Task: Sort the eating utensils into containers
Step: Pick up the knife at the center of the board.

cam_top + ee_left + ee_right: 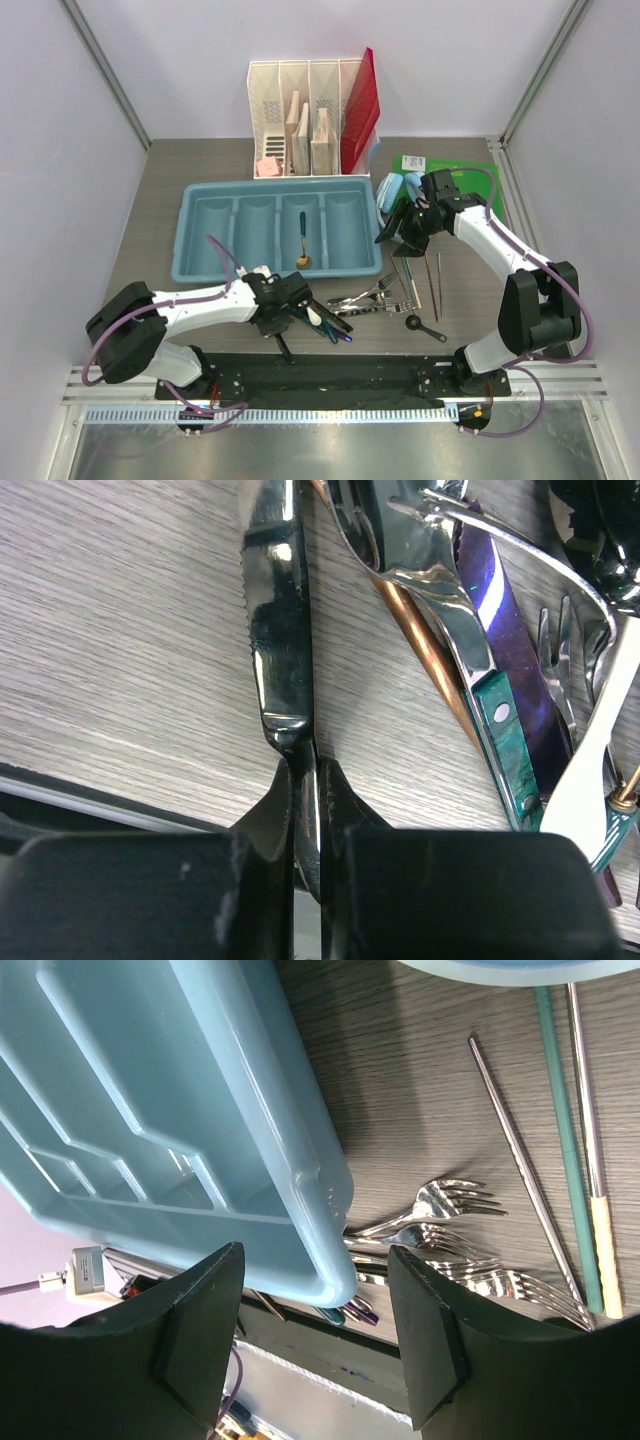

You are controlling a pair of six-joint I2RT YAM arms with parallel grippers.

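Left gripper (305, 780) clenched on a dark glossy serrated knife (280, 630) lying on the grey wood-grain table (120, 630), beside the cutlery heap (470, 630). Right gripper (312, 1260) released, hovering over the light blue plastic tray's (200, 1110) corner.

One light blue tray (280, 187) lies on the worktop (160, 170). It is divided into four long compartments (255, 232) and has a single gold-bowled spoon (302, 240) inside. Outside it, the right wrist view shows three silver forks (460, 1198) and three thin chopsticks (517, 1150), two silvery and one teal. One black spoon (425, 328) and one dark knife (280, 630) also show. Behind stand one white file organizer (300, 90) and one pair of headphones (393, 187).
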